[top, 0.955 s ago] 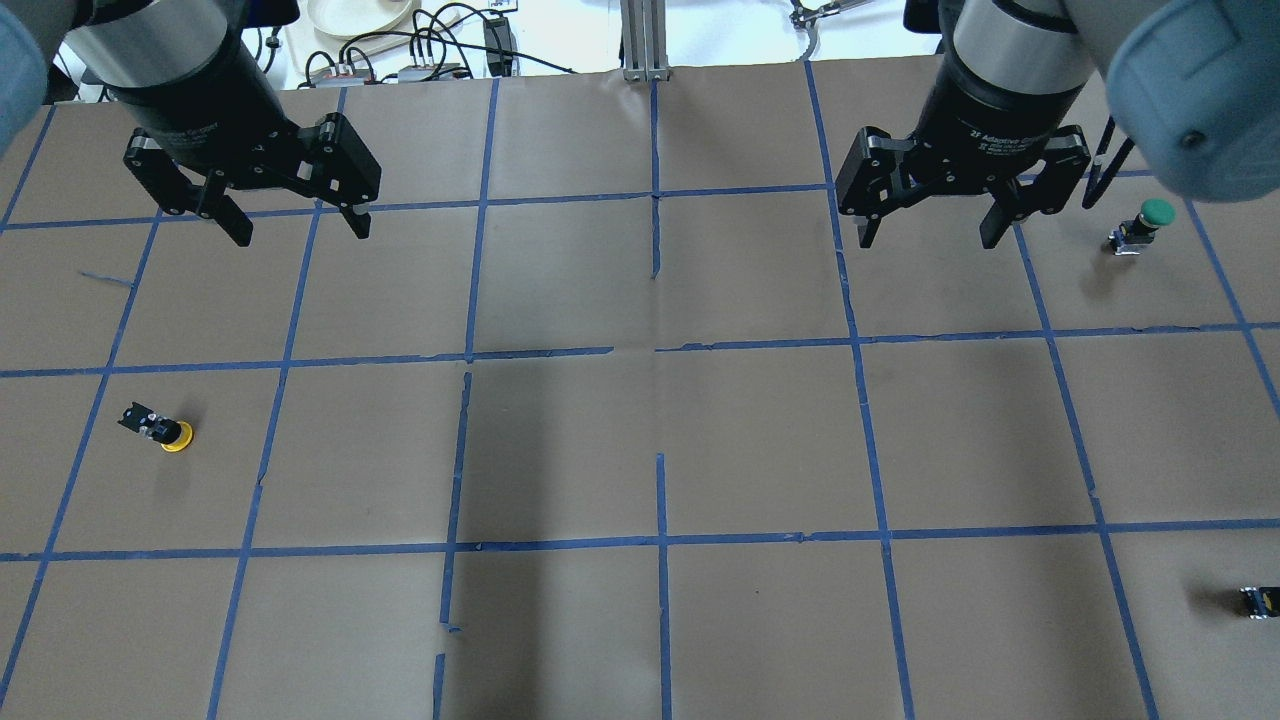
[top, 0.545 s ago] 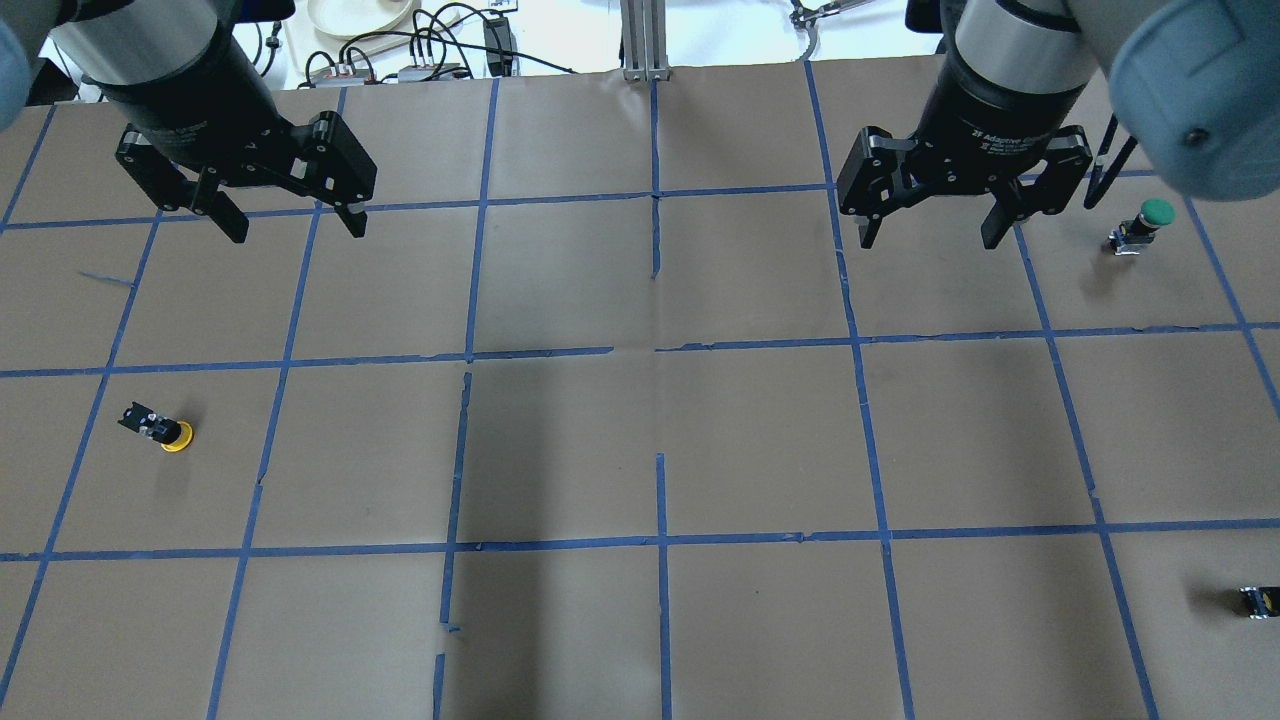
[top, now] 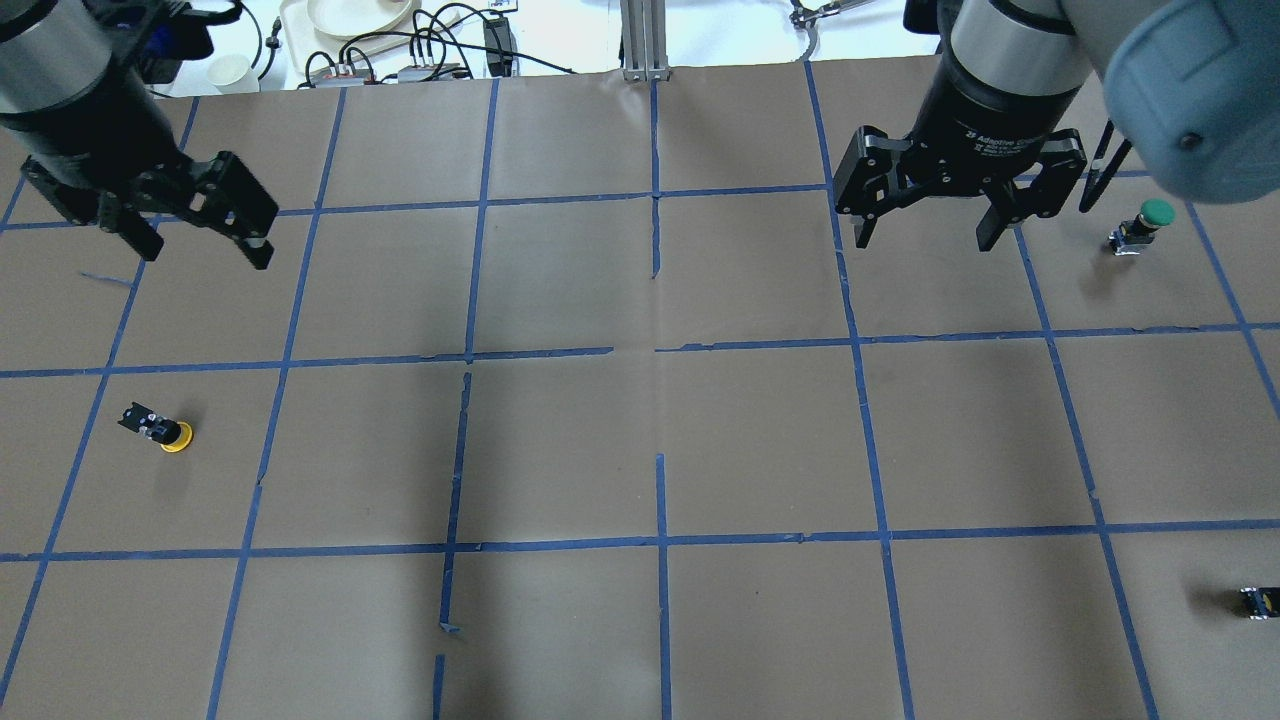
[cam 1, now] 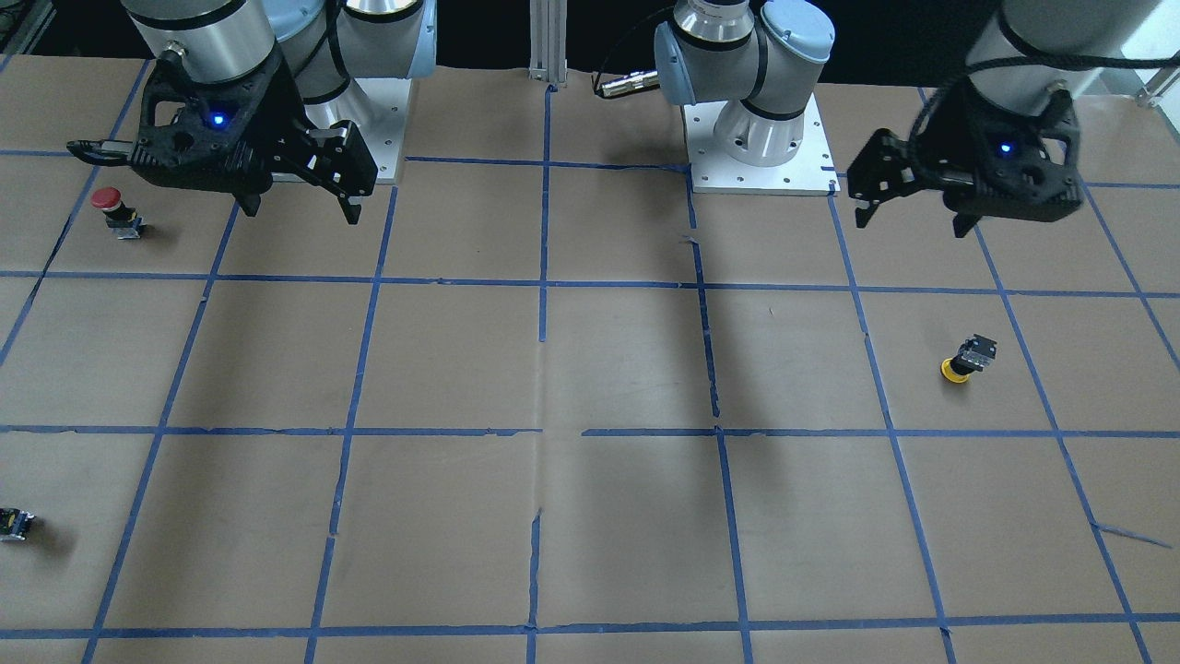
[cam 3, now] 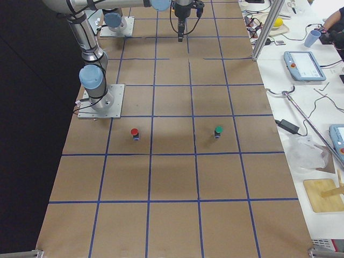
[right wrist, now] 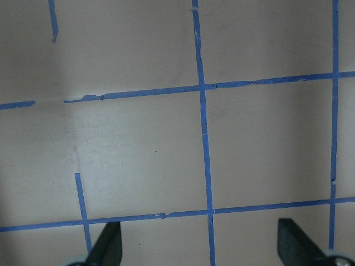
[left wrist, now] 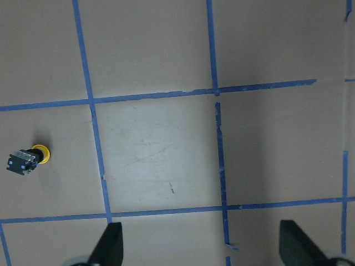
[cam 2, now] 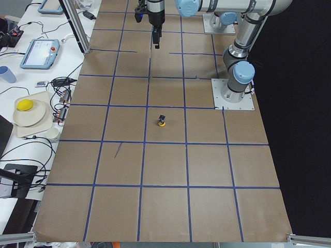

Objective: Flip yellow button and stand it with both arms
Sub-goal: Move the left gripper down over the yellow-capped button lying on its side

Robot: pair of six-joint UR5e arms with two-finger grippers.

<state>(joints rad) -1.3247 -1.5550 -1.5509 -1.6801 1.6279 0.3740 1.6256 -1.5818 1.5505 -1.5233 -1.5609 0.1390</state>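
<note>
The yellow button [top: 160, 430] rests on the brown paper at the left of the table, yellow cap on the paper and its black and grey base tilted upward. It also shows in the front view [cam 1: 966, 358], the left side view [cam 2: 162, 121] and the left wrist view [left wrist: 26, 159]. My left gripper [top: 205, 250] is open and empty, hanging above the table well beyond the button; it also shows in the front view [cam 1: 913, 224]. My right gripper [top: 923, 240] is open and empty over the far right of the table, and shows in the front view [cam 1: 300, 212].
A green-capped button [top: 1145, 222] stands just right of my right gripper. A red-capped button [cam 1: 112, 207] stands on the right arm's side, near the robot's base. A small dark switch block [top: 1260, 601] lies at the right edge. Blue tape lines grid the paper.
My left gripper has moved left and slightly nearer in the overhead view, still open. The right gripper has hardly moved. The yellow button has not moved.
</note>
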